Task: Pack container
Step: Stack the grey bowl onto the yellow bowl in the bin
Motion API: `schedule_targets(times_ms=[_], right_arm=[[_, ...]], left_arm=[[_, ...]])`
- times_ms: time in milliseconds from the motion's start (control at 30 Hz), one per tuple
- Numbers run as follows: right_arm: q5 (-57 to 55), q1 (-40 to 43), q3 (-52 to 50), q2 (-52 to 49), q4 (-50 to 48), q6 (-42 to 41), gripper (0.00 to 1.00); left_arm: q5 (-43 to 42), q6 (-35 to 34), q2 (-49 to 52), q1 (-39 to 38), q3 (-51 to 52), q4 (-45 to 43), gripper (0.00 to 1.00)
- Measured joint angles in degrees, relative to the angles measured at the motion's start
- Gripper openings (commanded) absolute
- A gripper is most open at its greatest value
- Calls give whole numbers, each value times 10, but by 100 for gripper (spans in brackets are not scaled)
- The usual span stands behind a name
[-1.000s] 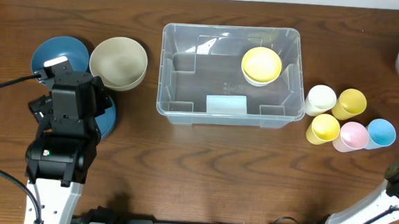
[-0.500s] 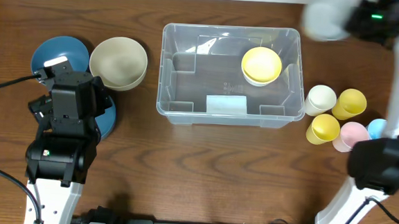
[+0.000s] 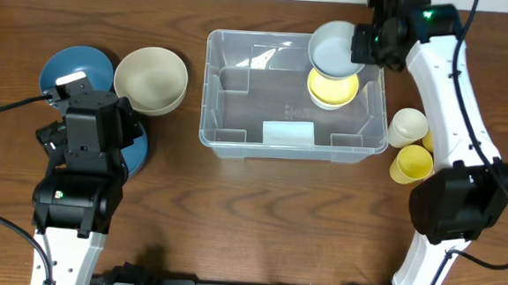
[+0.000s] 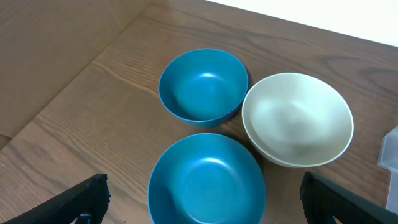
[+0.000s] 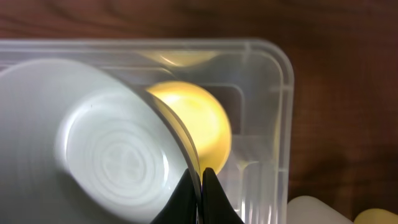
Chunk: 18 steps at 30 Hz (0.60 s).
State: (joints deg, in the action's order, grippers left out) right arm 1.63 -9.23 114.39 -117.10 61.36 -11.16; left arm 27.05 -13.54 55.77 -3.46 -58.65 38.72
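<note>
Clear container (image 3: 239, 97) mid-worktop (image 3: 232, 212), nearer the far edge, yellow bowl (image 3: 332, 92) inside at its far right corner. Right fingers (image 5: 214, 202) clamped on the rim of a pale bowl (image 3: 331, 45), held over that corner above the yellow one. Left fingers (image 4: 87, 198) wide apart, hovering over two blue bowls (image 4: 205, 87) beside a beige bowl (image 4: 297, 121) near the left edge.

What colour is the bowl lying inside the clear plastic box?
Pale yellow; the bowl shows best in the overhead view.
</note>
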Motion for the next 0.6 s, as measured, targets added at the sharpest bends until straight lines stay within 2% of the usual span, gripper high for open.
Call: schedule_targets(times_ms=[300, 333, 367, 400, 433, 500, 600], right_arm=[[-17, 5, -119, 0, -104, -4, 4], [-17, 5, -127, 0, -111, -4, 11], [-17, 5, -134, 0, -119, -4, 31], [-17, 5, -139, 0, -124, -6, 45], [-17, 5, -143, 0, -129, -5, 52], [-14, 5, -147, 0, -132, -6, 61], [-15, 5, -148, 0, -132, -1, 62]], left_arm=[[0, 0, 0, 0, 0, 0, 98], [0, 0, 0, 0, 0, 0, 98], [0, 0, 0, 0, 0, 0, 98], [0, 0, 0, 0, 0, 0, 98], [0, 0, 0, 0, 0, 0, 98], [0, 0, 0, 0, 0, 0, 98], [0, 0, 0, 0, 0, 0, 98]])
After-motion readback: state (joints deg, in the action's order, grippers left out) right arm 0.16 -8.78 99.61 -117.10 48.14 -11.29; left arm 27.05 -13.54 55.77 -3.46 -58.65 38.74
